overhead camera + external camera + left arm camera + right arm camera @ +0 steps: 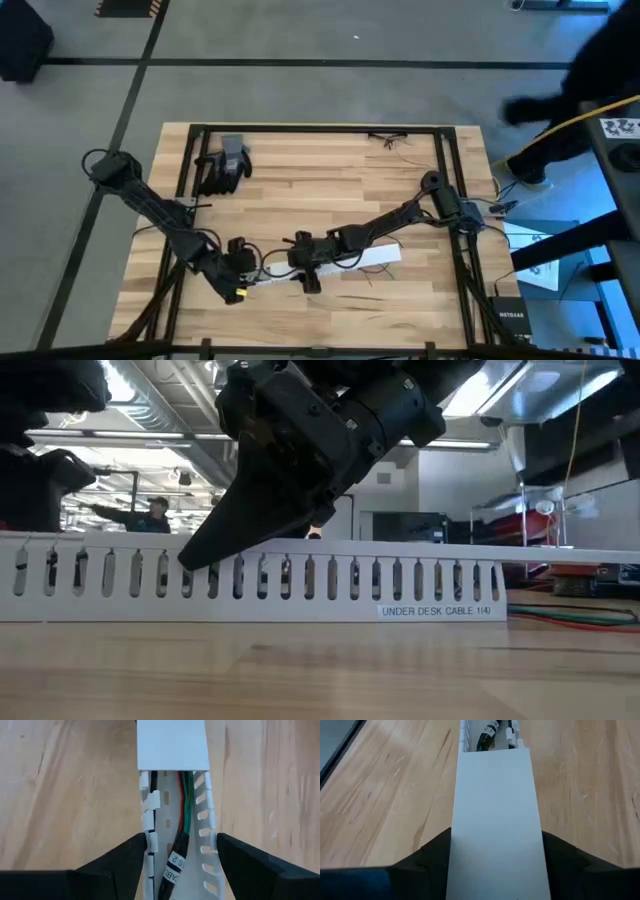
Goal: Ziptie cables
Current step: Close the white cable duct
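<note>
Overhead, we see both arms meeting near the middle of a pale wooden table [330, 170], over a white slotted cable raceway [330, 268] that lies flat on the boards. The left gripper [181, 851] has its fingers apart, one on each side of the open raceway, close to its slotted walls. Inside the channel we see the cables [182, 800]: a black wire with a white label, beside thin red and green ones, running under a smooth white cover [173, 744] that caps the far stretch.

The right gripper [495, 851] straddles that cover from the other end, its fingers spread against the cover's two edges. We cannot pick out the ziptie in any view.

At table height the raceway's wall reads "UNDER DESK CABLE" (printed near its end), with red and green wires trailing off across the wood. A dark work glove [226, 163] lies near the table's back edge. Behind, the room shows ceiling ducts, strip lights and a person [150, 515] with an arm stretched out.
</note>
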